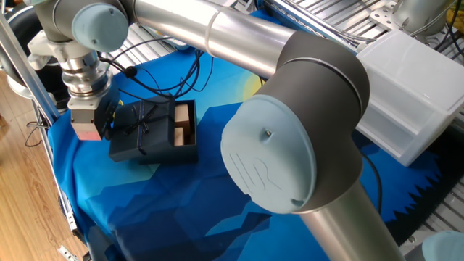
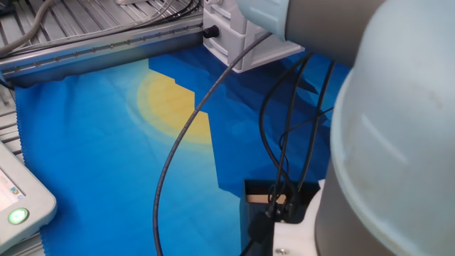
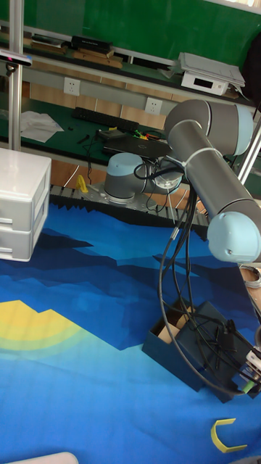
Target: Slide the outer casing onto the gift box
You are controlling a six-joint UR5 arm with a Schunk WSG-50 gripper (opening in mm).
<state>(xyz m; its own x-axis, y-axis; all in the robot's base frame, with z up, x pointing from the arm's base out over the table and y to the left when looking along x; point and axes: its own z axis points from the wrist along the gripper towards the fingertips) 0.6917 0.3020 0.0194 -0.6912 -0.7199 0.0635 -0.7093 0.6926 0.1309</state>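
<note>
The outer casing [image 1: 139, 129] is a dark navy sleeve with a thin ribbon bow, lying on the blue cloth. It covers the left part of the gift box [image 1: 184, 125], whose tan compartments still show at the right end. My gripper [image 1: 106, 125] points down at the casing's left end and looks shut on its edge. In the tall fixed view the casing [image 3: 212, 346] sits over the box [image 3: 171, 330], with the gripper [image 3: 246, 370] at its near right end. In the other fixed view only a corner of the box [image 2: 257, 193] shows behind the arm.
The white plastic drawer unit [image 1: 412, 94] [image 3: 20, 206] stands at the table's back edge. A small yellow hook [image 3: 225, 436] lies near the front. Black cables [image 3: 177, 275] hang over the box. A grey device with a green light [image 2: 18, 210] sits at the left.
</note>
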